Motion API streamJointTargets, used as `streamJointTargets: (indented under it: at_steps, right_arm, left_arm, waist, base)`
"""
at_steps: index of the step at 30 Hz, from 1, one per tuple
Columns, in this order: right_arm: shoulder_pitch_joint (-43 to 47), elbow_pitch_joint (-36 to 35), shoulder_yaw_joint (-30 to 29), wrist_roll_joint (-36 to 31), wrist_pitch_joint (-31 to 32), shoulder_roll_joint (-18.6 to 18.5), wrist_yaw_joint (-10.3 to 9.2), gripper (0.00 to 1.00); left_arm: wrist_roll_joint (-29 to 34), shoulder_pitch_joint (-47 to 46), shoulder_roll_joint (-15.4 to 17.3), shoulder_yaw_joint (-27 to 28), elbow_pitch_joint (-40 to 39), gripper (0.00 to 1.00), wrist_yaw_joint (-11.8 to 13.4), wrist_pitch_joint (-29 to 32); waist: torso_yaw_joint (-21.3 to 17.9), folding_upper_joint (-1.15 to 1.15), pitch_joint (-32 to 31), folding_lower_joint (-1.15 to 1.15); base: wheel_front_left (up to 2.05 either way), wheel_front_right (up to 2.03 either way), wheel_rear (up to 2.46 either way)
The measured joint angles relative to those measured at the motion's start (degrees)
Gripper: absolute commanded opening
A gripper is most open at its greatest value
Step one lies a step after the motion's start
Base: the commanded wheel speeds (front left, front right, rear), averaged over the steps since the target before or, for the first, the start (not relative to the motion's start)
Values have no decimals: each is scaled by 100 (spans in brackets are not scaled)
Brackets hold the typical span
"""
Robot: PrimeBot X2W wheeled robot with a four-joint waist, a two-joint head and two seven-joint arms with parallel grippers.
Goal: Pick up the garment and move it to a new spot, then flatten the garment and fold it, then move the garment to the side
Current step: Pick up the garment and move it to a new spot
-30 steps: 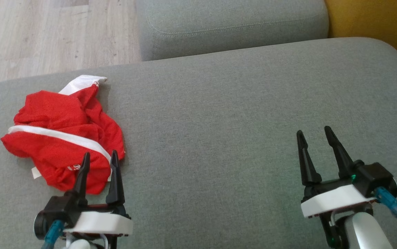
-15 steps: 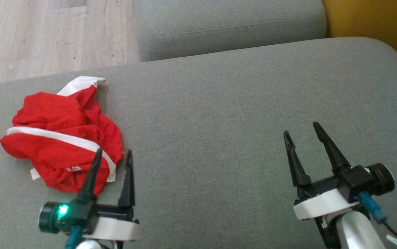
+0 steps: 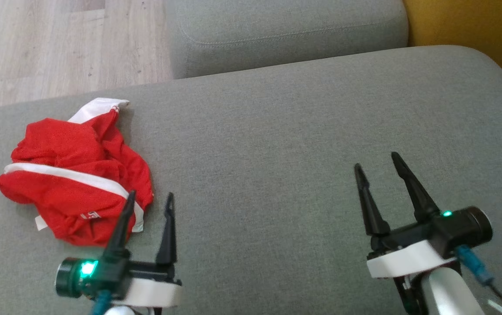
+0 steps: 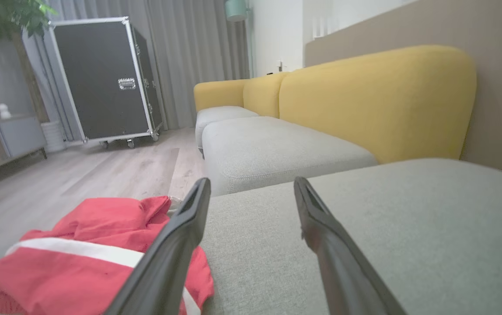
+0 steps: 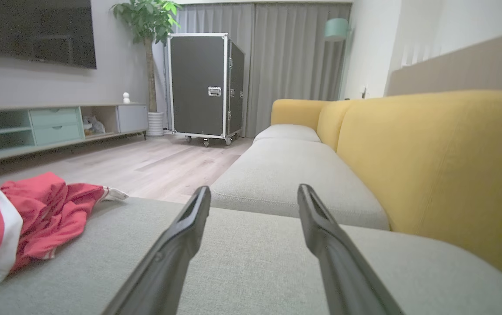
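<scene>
Garment (image 3: 67,175) crumpled, left fingers (image 3: 166,247) spread beside it

You see: garment (image 3: 58,175) red mesh-like cloth, white band; cushion (image 3: 277,153) grey woven fabric, matt; floor (image 3: 36,43) pale wood, matt; right gripper (image 3: 374,159) fingers (image 3: 412,186) black plastic, matt.

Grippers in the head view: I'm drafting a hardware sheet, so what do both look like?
The left gripper and right gripper match: two long, tapering black fingers on a black bar, a white rounded base, a black cylinder with a green light and a teal cable plug. A pale glossy forearm shows under the right one.
</scene>
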Motion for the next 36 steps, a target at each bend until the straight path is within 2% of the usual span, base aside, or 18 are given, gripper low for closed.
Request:
streamJointTargets:
  at_steps: [5,10,16,24,36]
  right_arm:
    - [9,391,-19,1047,-8,-4,0,100]
    - [30,672,45,1475,-8,-4,0,100]
    - [30,790,78,1478,-8,-5,0,100]
    - [30,786,43,1526,-8,-5,0,100]
    - [68,788,347,1577,-8,-7,0,100]
  left_arm:
    - [-678,88,-196,479,-11,100,-354,0]
    - [-809,280,-279,690,158,100,-487,0]
    - [-839,296,-334,801,532,100,-522,0]
    - [-889,263,-341,867,619,100,-578,0]
    - [-815,239,-345,1241,671,100,-634,0]
  waist:
    - [20,0,-20,0]
    - [37,0,-34,0]
    - [29,0,-33,0]
    - [92,0,-36,0]
    - [639,0,-164,0]
  base:
    - [0,0,0]
    - [0,0,0]
    - [0,0,0]
    - [0,0,0]
    - [0,0,0]
